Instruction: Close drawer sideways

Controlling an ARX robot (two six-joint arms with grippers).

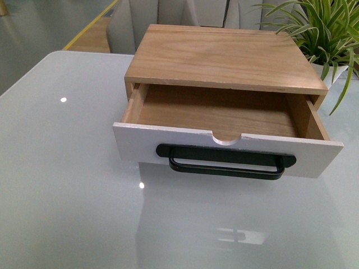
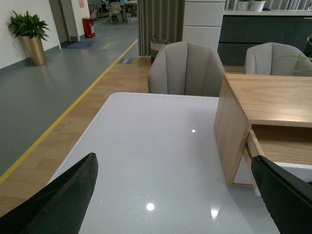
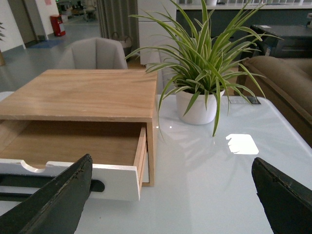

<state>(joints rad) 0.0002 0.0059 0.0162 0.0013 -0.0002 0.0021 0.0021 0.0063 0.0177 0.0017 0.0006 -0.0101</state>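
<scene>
Drawer stands pulled well out of the wooden box, mid-table. White front and black handle face the front camera. Potted plant near the box, right rear. Left gripper spread wide, empty, off the box's left side. Right gripper spread wide, empty, near the drawer's right end.

The drawer stands pulled well out of its wooden case, toward the near side. Its white front panel carries a long black bar handle (with a half-round notch above it); the light wood inside shows bare.
</scene>
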